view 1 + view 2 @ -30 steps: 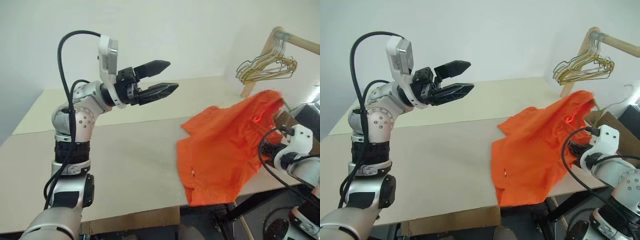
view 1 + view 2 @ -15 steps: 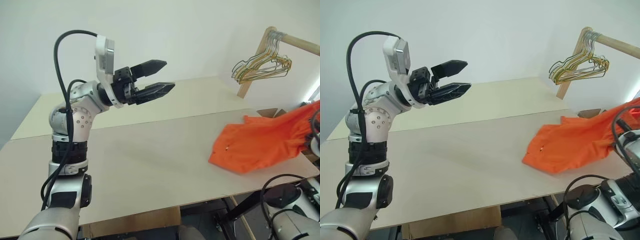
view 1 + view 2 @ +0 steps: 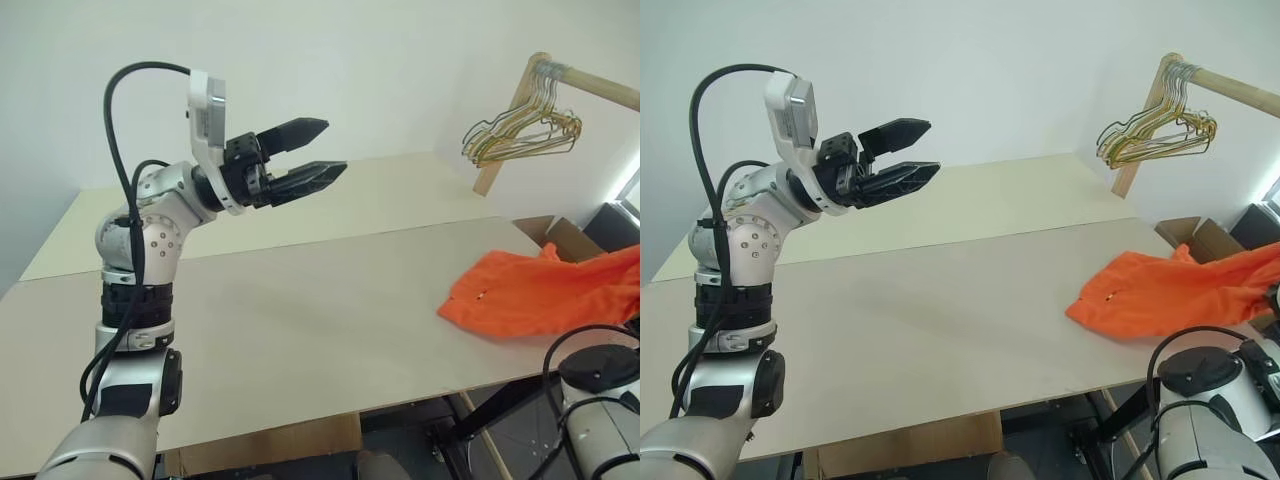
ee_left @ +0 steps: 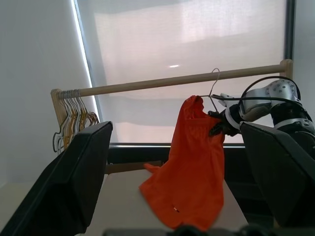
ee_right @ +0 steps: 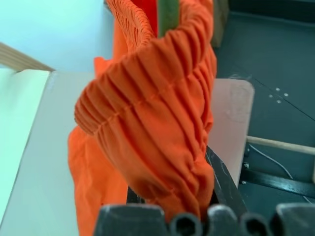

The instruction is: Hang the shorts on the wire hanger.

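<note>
So far you have the shorts (image 4: pixel 189 162) lifted to the hanger: your right claw (image 4: pixel 216 125) is clamped on their waistband, hem trailing on the surface (image 3: pixel 300 300). Your left claw (image 3: pixel 312 153) hangs wide open, empty. The wire hanger (image 4: pixel 212 93) on the rail is already partly inside the waistband.

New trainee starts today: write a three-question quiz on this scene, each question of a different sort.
1. True or false: the left hand is shut on the shorts.
2. Which hand grips the gathered waistband? A) left B) right C) neither
3. What hangs bunched at the end of the wooden rack?

Key
1. False. It is open, raised above the table, holding nothing.
2. B. The right hand is shut on it.
3. Yellowish-green wire hangers.
</note>
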